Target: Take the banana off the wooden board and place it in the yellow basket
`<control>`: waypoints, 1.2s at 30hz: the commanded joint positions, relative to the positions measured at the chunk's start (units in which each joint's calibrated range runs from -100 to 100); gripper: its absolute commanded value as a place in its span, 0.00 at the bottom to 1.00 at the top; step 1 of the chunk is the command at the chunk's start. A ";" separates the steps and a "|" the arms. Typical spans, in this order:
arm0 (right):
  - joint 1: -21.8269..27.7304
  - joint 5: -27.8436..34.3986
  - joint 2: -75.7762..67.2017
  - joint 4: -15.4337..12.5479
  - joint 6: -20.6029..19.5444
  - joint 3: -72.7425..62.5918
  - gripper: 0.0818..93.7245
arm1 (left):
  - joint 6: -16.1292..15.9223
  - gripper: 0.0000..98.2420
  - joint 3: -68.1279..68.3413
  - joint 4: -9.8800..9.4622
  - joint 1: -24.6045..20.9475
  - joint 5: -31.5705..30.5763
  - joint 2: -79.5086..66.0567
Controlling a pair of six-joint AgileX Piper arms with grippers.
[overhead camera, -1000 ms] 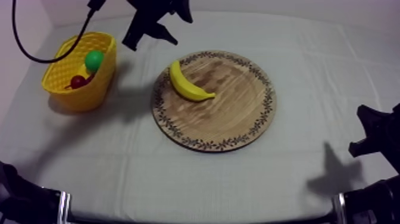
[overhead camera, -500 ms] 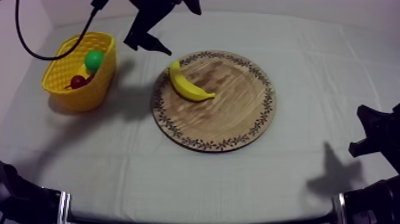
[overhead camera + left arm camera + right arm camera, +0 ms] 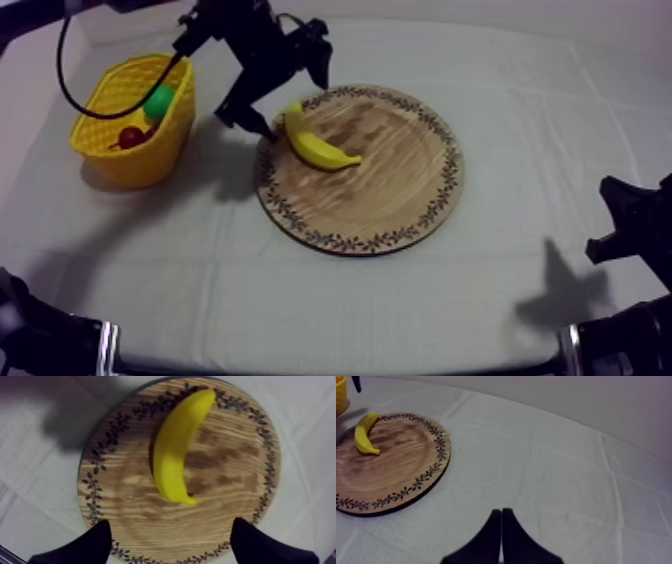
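Note:
The yellow banana (image 3: 315,146) lies on the left part of the round wooden board (image 3: 395,185). My left gripper (image 3: 284,92) hangs open over the board's back left rim, one finger on each side of the banana's upper end, holding nothing. From the left wrist, the banana (image 3: 176,451) lies on the board (image 3: 230,471) just ahead of the open left gripper (image 3: 171,526). The yellow basket (image 3: 120,150) stands at the left. My right gripper (image 3: 625,225) rests low at the right. In the right wrist view its fingers (image 3: 501,526) lie together as a wedge, far from the banana (image 3: 363,433).
Inside the basket are a green fruit (image 3: 157,101) and a small red fruit (image 3: 130,136). A corner of the basket (image 3: 340,393) stands beyond the board (image 3: 396,471) in the right wrist view. Bare cloth stretches in front of and to the right of the board.
My left gripper has come down and forward from the gap behind basket and board to the banana's upper end, and has turned. The banana and the right arm have not moved.

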 commanded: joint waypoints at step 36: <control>-0.01 -0.01 0.00 -0.02 0.00 0.05 0.00 | -7.32 0.35 -12.83 1.70 -1.73 0.76 22.75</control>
